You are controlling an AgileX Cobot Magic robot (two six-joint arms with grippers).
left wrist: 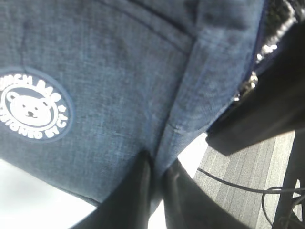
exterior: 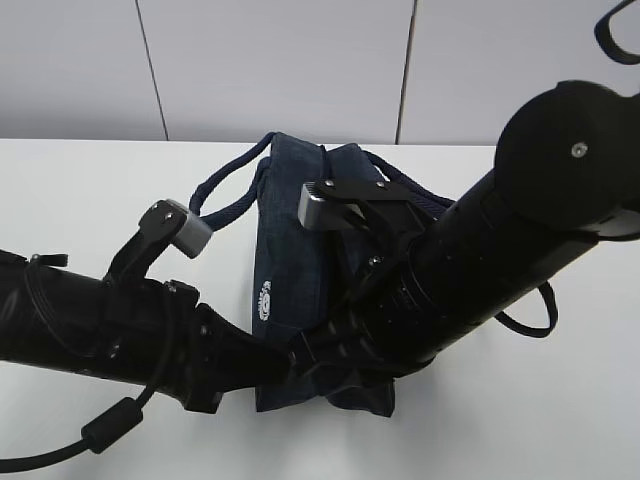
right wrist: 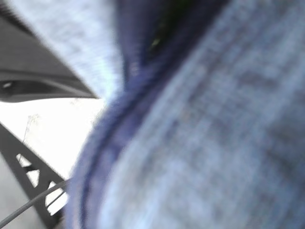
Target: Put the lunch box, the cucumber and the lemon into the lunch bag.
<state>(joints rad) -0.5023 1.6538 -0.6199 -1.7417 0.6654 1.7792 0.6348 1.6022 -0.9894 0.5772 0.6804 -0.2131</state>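
Lunch bag: boxy navy woven fabric, seamed corners, round white bear logo on its side, two loop handles splayed rearward; stands mid-counter, white and bare to left and right. Left pincer: dark fingers clenched on a fold at the bag's lower corner seam. Right pincer: pressed against blurred fabric, fingers unseen, closed. Both black arms crowd the bag's near edge.

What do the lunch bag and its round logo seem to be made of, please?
The lunch bag looks like woven, denim-like navy fabric with a matte finish: the weave and stitched seams show. Its round logo looks like a flat white print or rubbery patch; which one is unclear.
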